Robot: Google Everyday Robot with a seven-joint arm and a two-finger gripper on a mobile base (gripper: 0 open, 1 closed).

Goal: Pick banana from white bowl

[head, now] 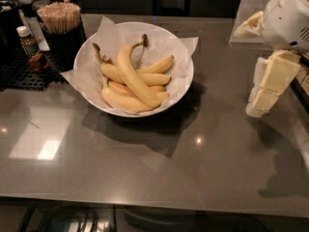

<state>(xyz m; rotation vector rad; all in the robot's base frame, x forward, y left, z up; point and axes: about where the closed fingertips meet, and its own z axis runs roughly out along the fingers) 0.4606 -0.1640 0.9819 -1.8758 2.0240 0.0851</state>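
The white bowl (187,79), lined with crinkled white paper, stands on the grey countertop at centre left. Several yellow bananas lie in it. The banana (131,74), the longest and thickest, lies on top, running diagonally with its dark stem pointing to the upper right. My gripper (259,104) hangs at the right of the view, pointing down well above the counter, well to the right of the bowl and apart from it. It holds nothing that I can see.
A black holder of wooden sticks (60,18) stands just left of the bowl. A small sauce bottle (27,40) sits on a black mat (21,74) at far left. The counter's front edge (154,204) runs along the bottom.
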